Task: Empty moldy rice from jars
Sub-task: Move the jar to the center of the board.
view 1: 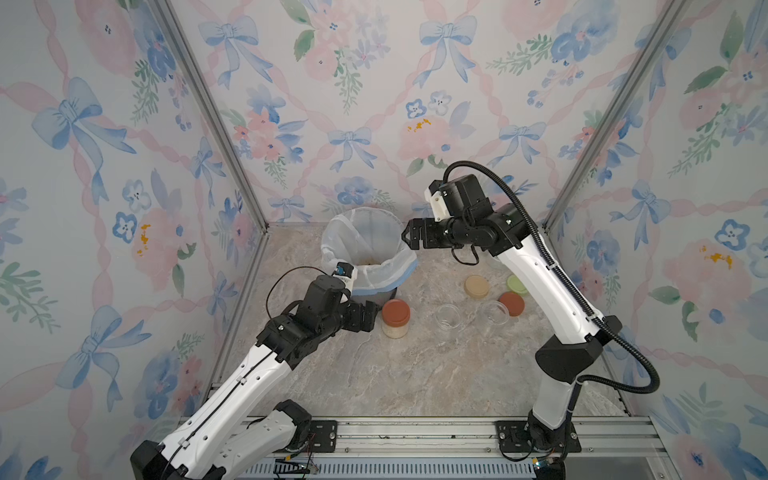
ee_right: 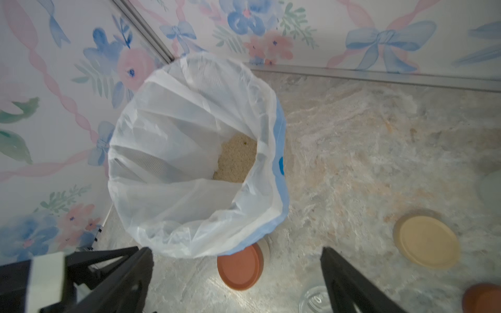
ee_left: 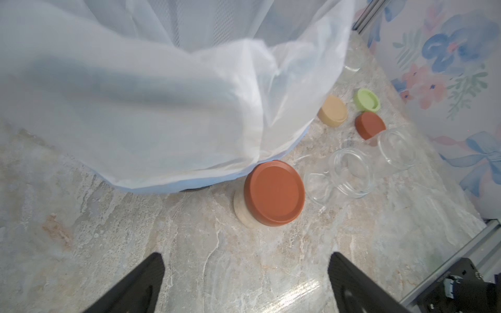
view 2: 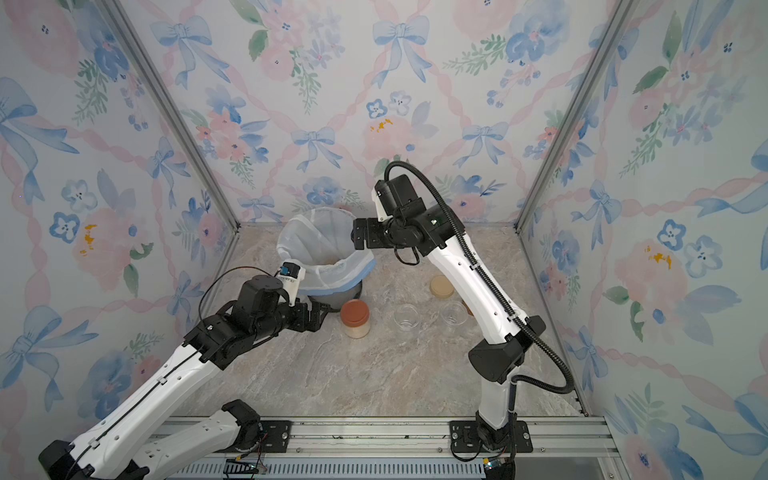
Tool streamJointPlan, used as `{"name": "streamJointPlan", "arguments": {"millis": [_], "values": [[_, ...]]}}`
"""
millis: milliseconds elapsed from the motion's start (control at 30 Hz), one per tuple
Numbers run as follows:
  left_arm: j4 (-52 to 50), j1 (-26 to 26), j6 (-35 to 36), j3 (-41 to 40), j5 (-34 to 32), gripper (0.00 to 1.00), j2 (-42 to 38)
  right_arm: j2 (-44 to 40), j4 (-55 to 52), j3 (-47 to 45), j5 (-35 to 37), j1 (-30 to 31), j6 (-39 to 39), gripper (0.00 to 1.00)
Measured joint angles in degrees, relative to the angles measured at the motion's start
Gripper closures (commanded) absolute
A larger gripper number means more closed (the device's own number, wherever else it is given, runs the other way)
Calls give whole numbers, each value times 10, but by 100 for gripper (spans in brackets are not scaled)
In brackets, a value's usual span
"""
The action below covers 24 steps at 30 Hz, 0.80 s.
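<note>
Marbled tabletop point(view 1: 415, 374), floral walls point(view 1: 374, 83): both pairs of jaws gape empty, the left gripper point(ee_left: 246, 256) with 1 red-lidded jar point(ee_left: 273, 192) of rice point(ee_left: 242, 214) just ahead, the right gripper point(ee_right: 236, 249) facing more rice in the lined bin point(ee_right: 189, 216).

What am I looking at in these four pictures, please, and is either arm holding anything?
These are two robot arms, each ending in a two-fingered gripper. Two pictures look down from overhead on the whole scene; the other two come from cameras on the arms' wrists. On the marble-patterned table stand a bin with a white liner, already holding rice, one closed jar with a rust-red lid, still filled, and at least two empty open jars. Three loose lids lie nearby: beige, green, rust-red. The left gripper and the right gripper are both open and hold nothing.
</note>
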Motion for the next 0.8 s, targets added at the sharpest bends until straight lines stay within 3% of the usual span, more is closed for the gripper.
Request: {"name": "streamJointPlan", "arguments": {"millis": [333, 567, 800], "values": [[-50, 0, -28, 53, 24, 2, -92, -96, 27, -259, 31, 81, 34, 3], [-99, 0, -43, 90, 24, 2, -130, -100, 74, -332, 43, 124, 59, 2], [-135, 0, -48, 92, 24, 2, -149, -50, 113, -338, 60, 141, 70, 3]]}}
